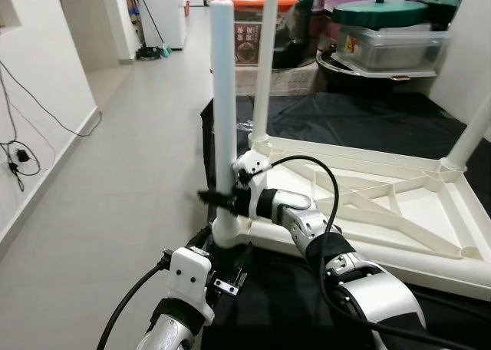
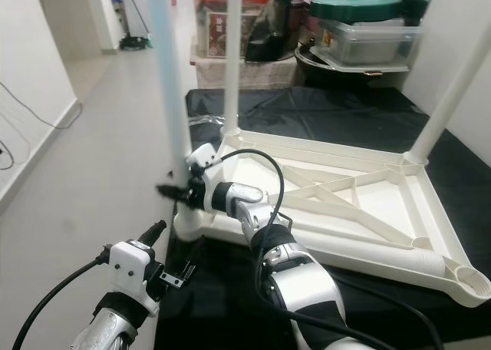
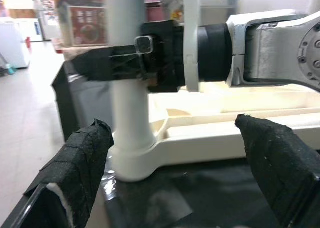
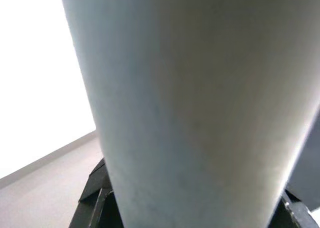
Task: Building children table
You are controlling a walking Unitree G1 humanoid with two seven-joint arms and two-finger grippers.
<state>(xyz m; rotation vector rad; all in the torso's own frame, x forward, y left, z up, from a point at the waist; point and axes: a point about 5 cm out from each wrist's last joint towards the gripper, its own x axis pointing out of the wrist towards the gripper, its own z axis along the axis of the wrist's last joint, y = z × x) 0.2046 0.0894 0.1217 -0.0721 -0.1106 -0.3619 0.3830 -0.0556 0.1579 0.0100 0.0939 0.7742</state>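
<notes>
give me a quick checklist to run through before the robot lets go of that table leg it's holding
1. Right gripper fingers closed around the near leg: ok.
2. Leg standing upright in the corner socket of the upturned tabletop: ok.
3. Leg pushed fully home in the socket: cannot tell.
4. Left gripper open and off the leg, low in front of the socket: ok.
5. Fourth corner socket has its leg: not ok, it is empty.
6. Tabletop lying flat on the black cloth: ok.

White table leg (image 4: 200,103), close up
</notes>
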